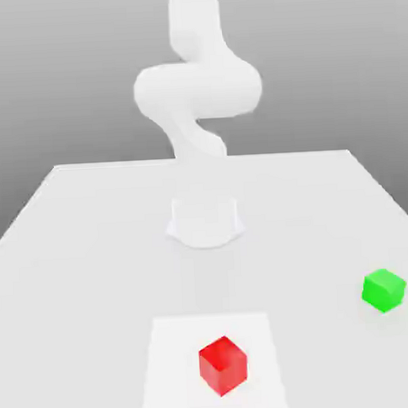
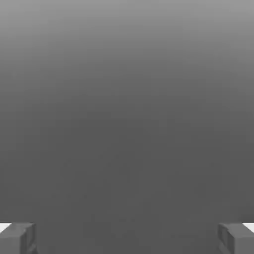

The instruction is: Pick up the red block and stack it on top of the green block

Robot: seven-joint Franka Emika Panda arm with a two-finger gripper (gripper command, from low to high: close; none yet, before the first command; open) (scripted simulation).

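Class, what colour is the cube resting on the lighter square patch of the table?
Bright red: the red block, clearest in the exterior view.

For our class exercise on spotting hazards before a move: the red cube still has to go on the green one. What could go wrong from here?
1. The red block and green block sit apart on the table; a carry across that gap could slip if the grip is shallow.
2. The cubes look equal in size, so an off-centre release may topple the red one.
3. The gripper is open with nothing between its fingertips; a misaligned descent might nudge the red block.
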